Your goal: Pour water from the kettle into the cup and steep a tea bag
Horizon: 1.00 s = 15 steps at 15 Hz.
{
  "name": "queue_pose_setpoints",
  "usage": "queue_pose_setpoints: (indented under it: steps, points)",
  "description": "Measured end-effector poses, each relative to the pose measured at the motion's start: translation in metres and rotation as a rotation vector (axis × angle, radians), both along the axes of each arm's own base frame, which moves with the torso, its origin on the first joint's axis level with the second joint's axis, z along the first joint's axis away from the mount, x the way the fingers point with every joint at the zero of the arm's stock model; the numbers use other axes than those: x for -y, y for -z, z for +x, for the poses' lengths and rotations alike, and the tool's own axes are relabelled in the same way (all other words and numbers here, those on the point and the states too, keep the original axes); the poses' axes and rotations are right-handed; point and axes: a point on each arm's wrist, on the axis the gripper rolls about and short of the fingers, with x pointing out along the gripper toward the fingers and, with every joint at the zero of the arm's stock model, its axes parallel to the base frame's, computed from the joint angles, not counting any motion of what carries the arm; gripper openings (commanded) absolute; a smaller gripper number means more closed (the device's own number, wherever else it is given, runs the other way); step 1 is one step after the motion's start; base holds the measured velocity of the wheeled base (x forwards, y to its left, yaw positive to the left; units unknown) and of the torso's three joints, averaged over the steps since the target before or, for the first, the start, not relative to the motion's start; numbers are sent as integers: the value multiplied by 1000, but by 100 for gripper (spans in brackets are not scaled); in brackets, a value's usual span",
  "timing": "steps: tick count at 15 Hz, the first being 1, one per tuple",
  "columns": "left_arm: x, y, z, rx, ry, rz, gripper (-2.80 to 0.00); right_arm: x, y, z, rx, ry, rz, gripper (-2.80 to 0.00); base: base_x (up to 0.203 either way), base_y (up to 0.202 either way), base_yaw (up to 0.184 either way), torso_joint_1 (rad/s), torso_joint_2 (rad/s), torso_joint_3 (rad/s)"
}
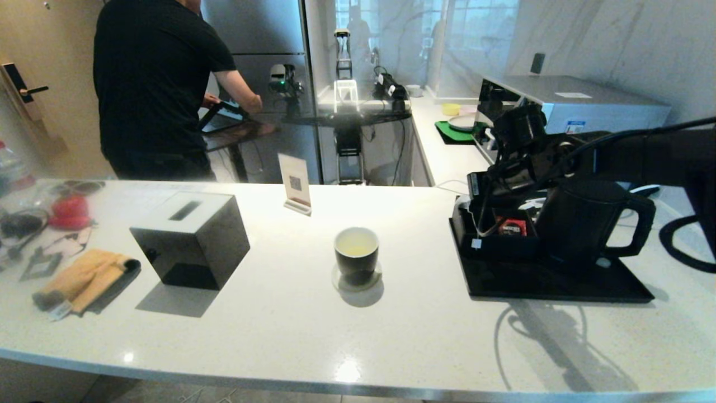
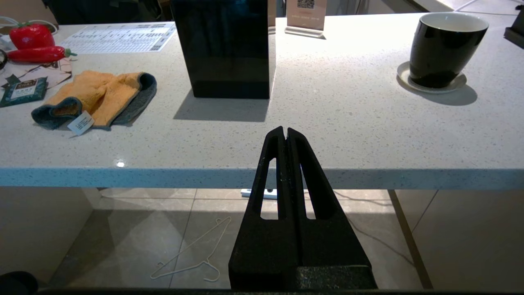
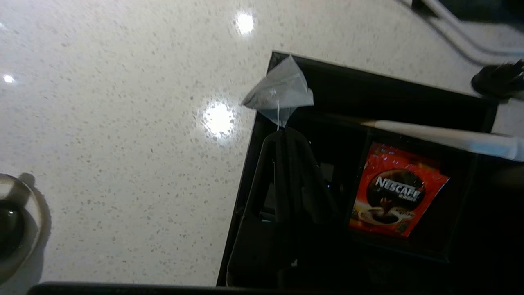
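Observation:
The black cup [image 1: 356,257] stands on a round pale coaster [image 1: 339,281] mid-counter, with pale yellowish water [image 1: 356,243] inside it. The matte black kettle [image 1: 582,224] sits on the black tray [image 1: 559,288] at the right. My right gripper [image 3: 282,132] hovers over the tray's left compartment, shut on the white string of the tea bag [image 3: 282,92]. The greyish pouch dangles just past the fingertips, above the compartment's corner. In the head view this gripper [image 1: 482,186] is right of the cup. My left gripper [image 2: 285,130] is shut and empty, parked before the counter's front edge.
A black cube box [image 1: 190,238] with a slot stands left of the cup, an orange cloth [image 1: 84,280] farther left. A small sign stand [image 1: 295,184] is behind the cup. A red Nescafe packet [image 3: 399,190] lies in the tray compartment. A person [image 1: 151,84] works at the back.

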Motion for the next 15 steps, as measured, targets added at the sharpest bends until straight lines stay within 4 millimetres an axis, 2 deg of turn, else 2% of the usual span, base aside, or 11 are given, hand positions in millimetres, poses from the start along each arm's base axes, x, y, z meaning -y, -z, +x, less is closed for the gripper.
queue_pose_setpoints:
  steps: [4,5,15]
  points:
    - [0,0,0,0,0,0,-280,-2,13,9,-36,9,-5,-280,0,0,0,0,0,0]
    - [0,0,0,0,0,0,-280,-2,15,11,-41,9,-7,0,0,0,0,0,0,0]
    - [0,0,0,0,0,0,-280,-2,20,14,-31,28,-21,0,0,0,0,0,0,0]
